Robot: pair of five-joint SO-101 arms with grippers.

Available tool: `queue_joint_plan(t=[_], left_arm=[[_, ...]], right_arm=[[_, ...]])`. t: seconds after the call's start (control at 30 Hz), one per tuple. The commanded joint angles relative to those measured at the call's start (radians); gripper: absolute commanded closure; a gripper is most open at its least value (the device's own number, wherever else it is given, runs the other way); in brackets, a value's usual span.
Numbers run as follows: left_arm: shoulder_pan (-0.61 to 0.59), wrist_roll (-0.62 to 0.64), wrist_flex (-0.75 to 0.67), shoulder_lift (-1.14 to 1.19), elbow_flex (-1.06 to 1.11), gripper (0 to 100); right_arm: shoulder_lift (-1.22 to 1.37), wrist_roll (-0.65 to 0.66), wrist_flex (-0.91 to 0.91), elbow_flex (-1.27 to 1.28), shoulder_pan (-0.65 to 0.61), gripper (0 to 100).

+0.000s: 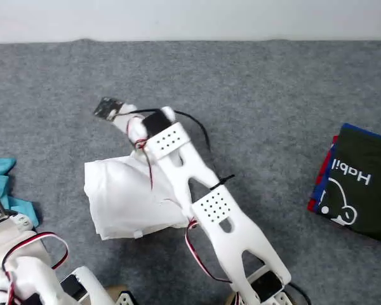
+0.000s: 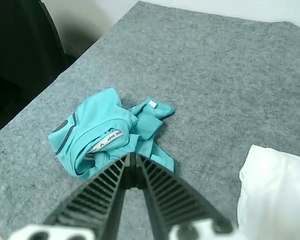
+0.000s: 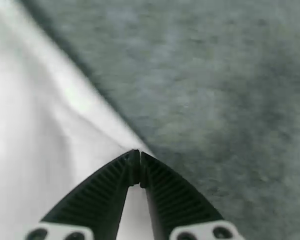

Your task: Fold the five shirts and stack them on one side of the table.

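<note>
At the middle of the table, a white shirt lies folded. Its edge appears to be pressed by the right tool, which is fully closed, seemingly so that the fold can be smoothed. Folded shirts are stacked at the right edge. A teal shirt is seen bunched near the left tool, which is closed and empty. Bare table is offered between the white shirt and the stack.

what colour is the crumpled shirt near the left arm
The shirt is teal with dark collar trim; it shows best in the left wrist view.
</note>
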Motion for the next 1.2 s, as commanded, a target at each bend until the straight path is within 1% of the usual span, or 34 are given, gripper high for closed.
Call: queue_joint_plan(t=[0.0,0.17,0.47,0.6,0.77,0.97,1.07,1.17], left_arm=[[-0.002,-0.003,-0.026,-0.003,0.001,99],[-0.002,-0.003,-0.028,-0.003,0.001,99],[-0.002,-0.003,-0.031,-0.003,0.001,99],[-0.002,-0.003,-0.028,-0.003,0.001,99],[-0.002,-0.003,-0.025,-0.003,0.001,99],[-0.005,-0.003,-0.025,-0.003,0.001,99],[-0.006,-0.003,-0.025,-0.003,-0.001,99],[-0.006,-0.003,-0.025,-0.003,-0.001,99]], right_arm=[[-0.016,-0.006,-0.025,-0.032,0.065,99.0],[-0.054,-0.006,0.005,-0.06,0.061,99.0],[-0.171,-0.012,0.041,-0.057,-0.131,99.0],[-0.151,-0.012,0.028,-0.035,-0.202,99.0],[-0.058,-0.009,0.021,-0.026,-0.26,99.0],[-0.081,-0.002,0.005,-0.061,-0.274,99.0],[-0.153,0.034,0.015,-0.06,-0.236,99.0],[-0.209,0.037,0.004,-0.06,-0.197,99.0]])
